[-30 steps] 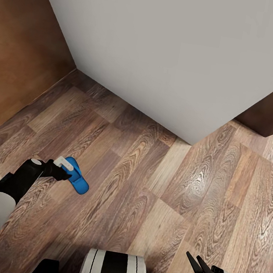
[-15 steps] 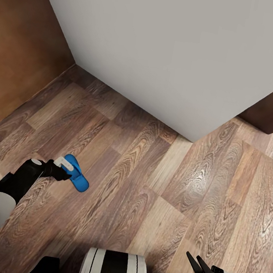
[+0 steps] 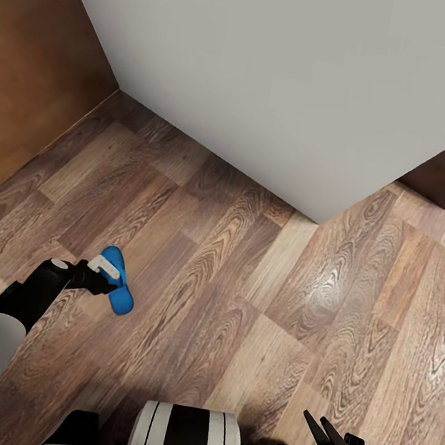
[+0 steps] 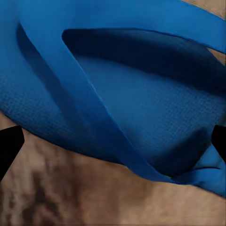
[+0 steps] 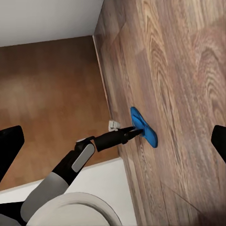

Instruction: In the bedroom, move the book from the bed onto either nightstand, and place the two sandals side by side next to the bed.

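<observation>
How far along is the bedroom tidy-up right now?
Nothing looks finished. In hand: nothing yet; the left gripper is open around one bright blue flat sandal, lying on the wood-plank floor. The right gripper is open and holds nothing. Left: pick up this sandal, pair it with the other, and move the book.

Nothing readable anywhere, no lettering, labels, brands or numbers. Just a plain blue sandal (image 3: 115, 281) with no logo or print on the sole or strap, bare wood-plank floor (image 3: 254, 293), and a blank light-grey surface (image 3: 289, 82) with no markings.
</observation>
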